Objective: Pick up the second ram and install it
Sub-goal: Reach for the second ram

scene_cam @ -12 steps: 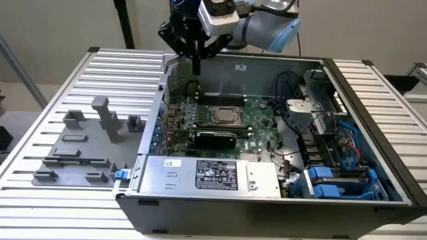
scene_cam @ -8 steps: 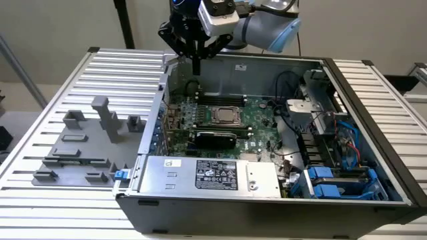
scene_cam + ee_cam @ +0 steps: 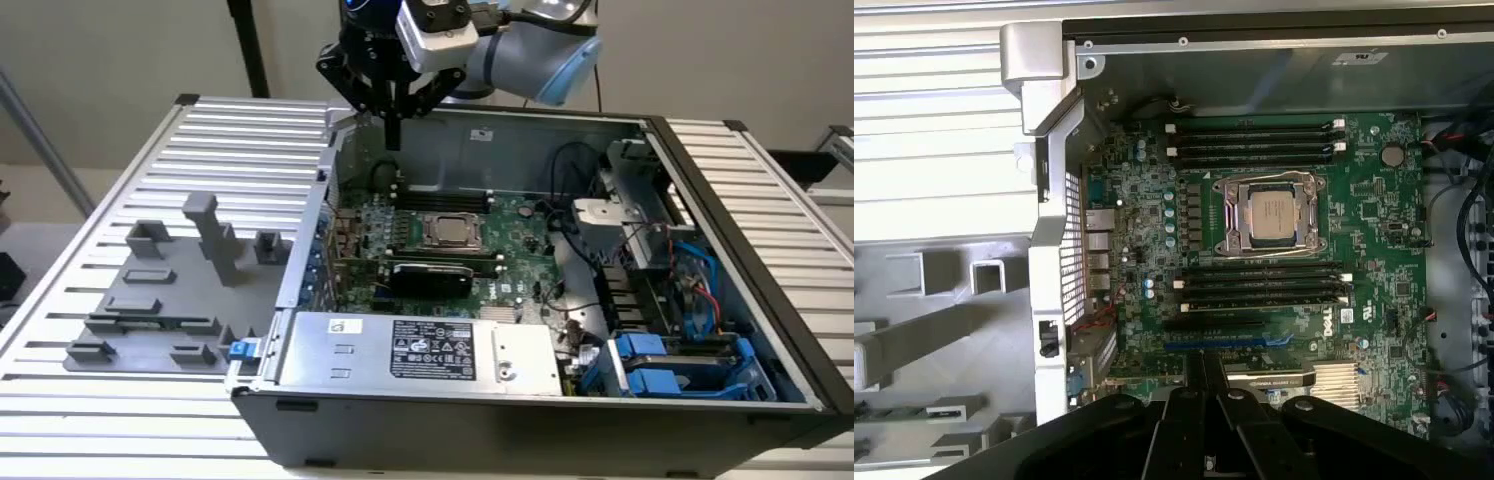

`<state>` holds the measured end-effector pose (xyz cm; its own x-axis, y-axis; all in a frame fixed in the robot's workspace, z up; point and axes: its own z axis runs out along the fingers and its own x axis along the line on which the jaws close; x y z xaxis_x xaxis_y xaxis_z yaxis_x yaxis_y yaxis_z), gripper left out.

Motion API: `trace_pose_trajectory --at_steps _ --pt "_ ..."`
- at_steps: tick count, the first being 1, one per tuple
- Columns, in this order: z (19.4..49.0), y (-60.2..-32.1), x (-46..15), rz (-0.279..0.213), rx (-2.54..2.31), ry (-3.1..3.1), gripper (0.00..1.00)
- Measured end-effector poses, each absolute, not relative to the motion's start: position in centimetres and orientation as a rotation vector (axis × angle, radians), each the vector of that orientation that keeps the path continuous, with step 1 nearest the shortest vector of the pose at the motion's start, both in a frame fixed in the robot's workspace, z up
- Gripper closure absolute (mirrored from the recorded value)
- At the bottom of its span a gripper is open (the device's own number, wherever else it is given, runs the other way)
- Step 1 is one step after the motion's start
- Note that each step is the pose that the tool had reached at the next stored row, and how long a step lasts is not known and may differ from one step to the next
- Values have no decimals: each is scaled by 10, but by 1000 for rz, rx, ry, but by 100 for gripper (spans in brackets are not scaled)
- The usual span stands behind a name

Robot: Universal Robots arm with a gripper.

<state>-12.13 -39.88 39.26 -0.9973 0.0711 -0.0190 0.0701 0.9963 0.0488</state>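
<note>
A: Exterior view, first entry?
B: Gripper (image 3: 394, 140): above the rear of the case (image 3: 561, 440), toward the exterior view's left. Clenched on nothing, clear of the board (image 3: 527, 215).
A: Wrist view?
B: Fingers (image 3: 1192, 420): pressed together, nothing between them. Beyond: CPU socket (image 3: 1274, 212), with black slots (image 3: 1259, 283) either side.

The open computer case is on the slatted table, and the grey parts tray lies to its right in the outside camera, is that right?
No. The exterior view shows the grey parts tray on the exterior view's left of the open computer case, not its right. The case does stand on the slatted table.
</note>
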Motion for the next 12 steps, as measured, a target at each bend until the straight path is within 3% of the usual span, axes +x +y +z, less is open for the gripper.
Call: trace_pose_trajectory --at_steps 12 --pt "392 -409 -159 70 111 3119 100"
